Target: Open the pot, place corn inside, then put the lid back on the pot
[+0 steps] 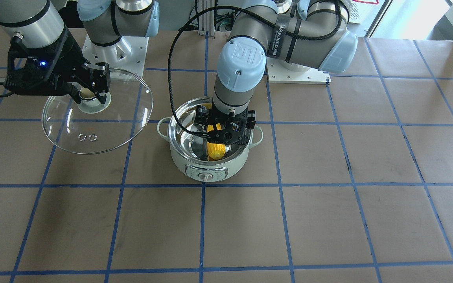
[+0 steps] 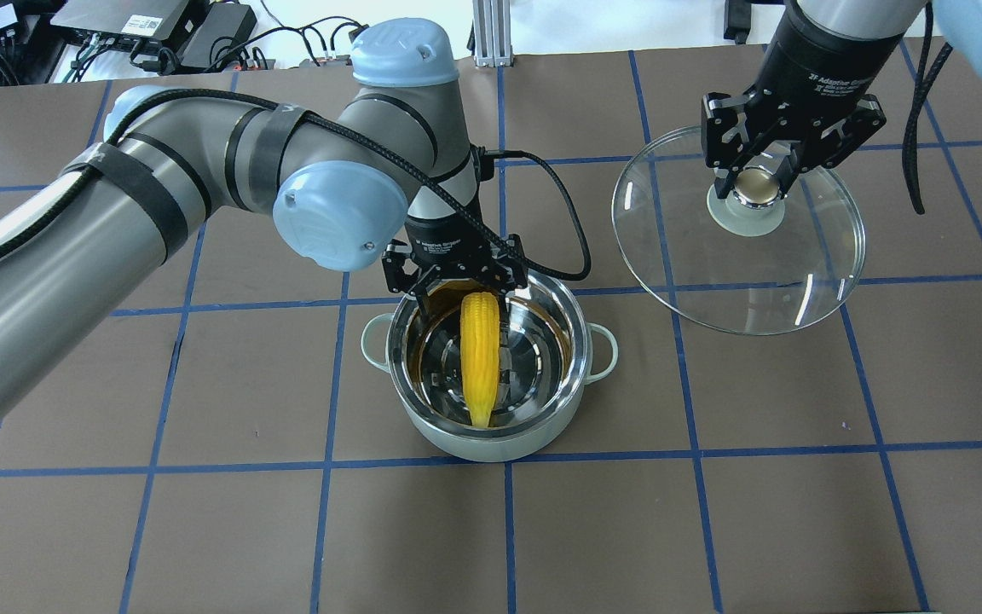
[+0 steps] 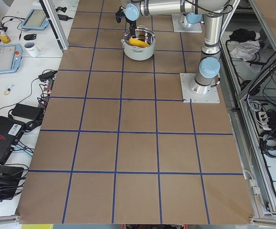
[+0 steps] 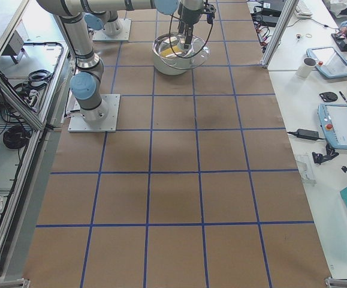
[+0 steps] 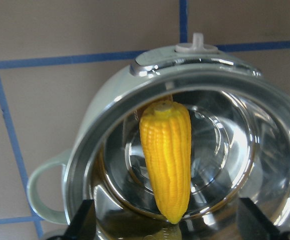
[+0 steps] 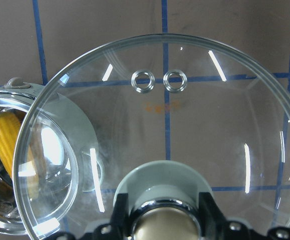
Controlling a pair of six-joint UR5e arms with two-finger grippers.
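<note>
The pale green pot point(image 2: 491, 445) stands open at mid table, its dial point(image 1: 207, 177) facing the front view. The yellow corn point(image 2: 480, 358) lies slanted inside the steel bowl; it also shows in the left wrist view point(image 5: 167, 155). My left gripper point(image 2: 464, 294) hangs over the pot's rim, open, its fingers point(image 5: 82, 222) wide apart and clear of the corn. My right gripper point(image 2: 755, 183) is shut on the knob of the clear glass lid point(image 2: 738, 273) and holds it tilted above the table beside the pot. The lid's two vent rings point(image 6: 157, 80) show in the right wrist view.
The table is brown paper with a blue tape grid point(image 2: 508, 465). The left arm's black cable point(image 2: 559, 213) loops over the table behind the pot. Both arm bases point(image 1: 297, 74) stand at the table's robot side. Tablets and a mug point(image 4: 308, 63) lie on side benches.
</note>
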